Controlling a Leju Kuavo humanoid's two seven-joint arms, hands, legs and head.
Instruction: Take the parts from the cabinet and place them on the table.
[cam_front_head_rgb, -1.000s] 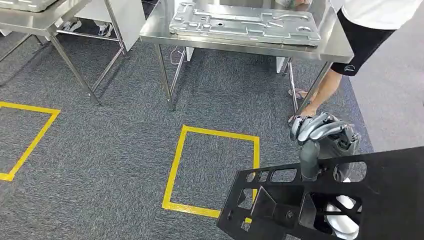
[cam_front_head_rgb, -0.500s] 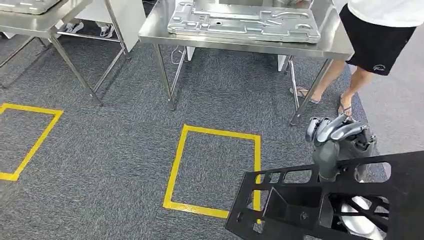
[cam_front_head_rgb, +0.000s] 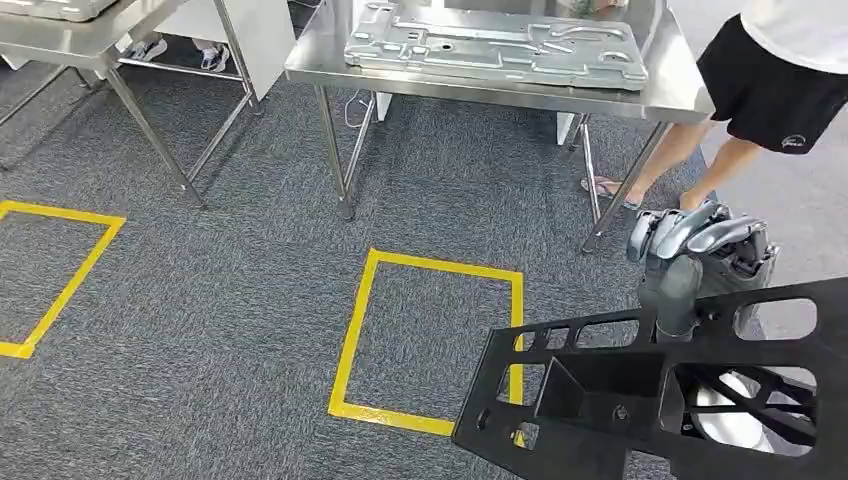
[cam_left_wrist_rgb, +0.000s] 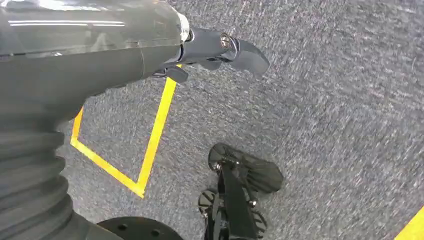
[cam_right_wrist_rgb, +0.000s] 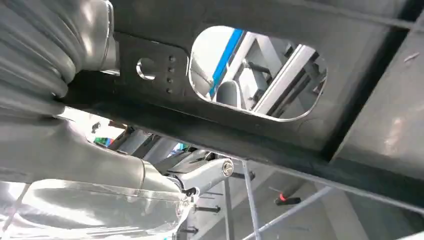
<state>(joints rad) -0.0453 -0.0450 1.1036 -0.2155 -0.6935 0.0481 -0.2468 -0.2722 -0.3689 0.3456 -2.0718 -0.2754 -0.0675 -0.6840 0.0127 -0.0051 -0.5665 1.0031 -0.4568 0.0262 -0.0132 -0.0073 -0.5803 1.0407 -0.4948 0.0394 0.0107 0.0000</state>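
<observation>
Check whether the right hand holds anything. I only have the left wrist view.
Observer: Yes. In the head view the right hand grips a black part by its upper edge.
Operator: Is a table in sight?
Observer: A steel table stands ahead across the carpet, with a silver stamped panel lying on it.
Operator: Anyone nearby?
Observer: A person in black shorts stands at the table's right end, close to the right hand.
</observation>
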